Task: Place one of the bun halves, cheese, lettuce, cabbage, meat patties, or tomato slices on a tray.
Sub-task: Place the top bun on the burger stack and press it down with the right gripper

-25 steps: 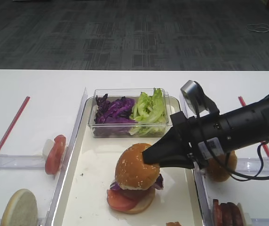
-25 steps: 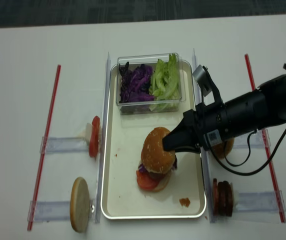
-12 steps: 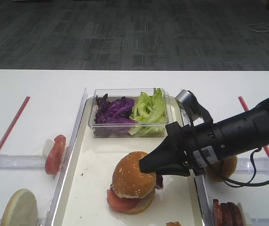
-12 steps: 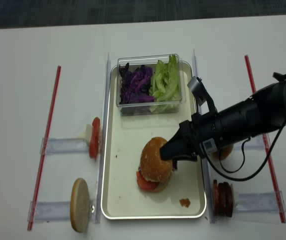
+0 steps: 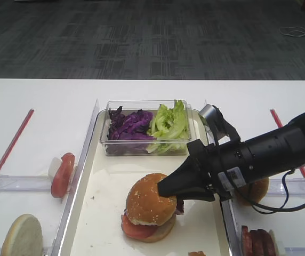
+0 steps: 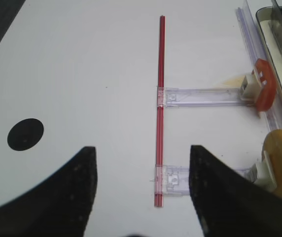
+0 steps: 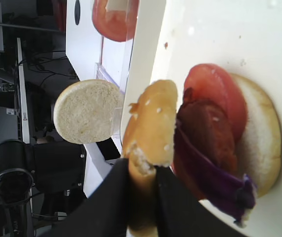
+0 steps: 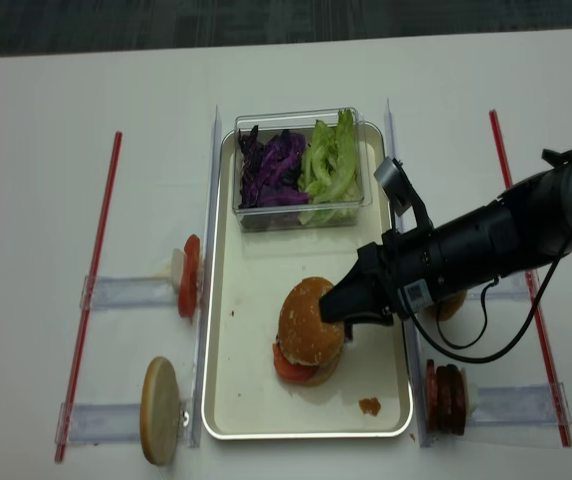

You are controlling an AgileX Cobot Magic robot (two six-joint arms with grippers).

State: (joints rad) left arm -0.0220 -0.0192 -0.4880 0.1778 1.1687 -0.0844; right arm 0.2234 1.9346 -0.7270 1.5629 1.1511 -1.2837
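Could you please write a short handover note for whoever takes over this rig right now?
Right gripper: shut on the sesame bun top, holding it by its edge at a tilt over the stack.
Left gripper: open, holding nothing, over bare table by the red strip.
On the tray: bottom bun, tomato slice, meat patty and a purple cabbage strip, stacked; behind them the tub with cabbage and lettuce.
Done: stack built, bun top brought onto it.
Left: release the bun top and pull the arm clear.
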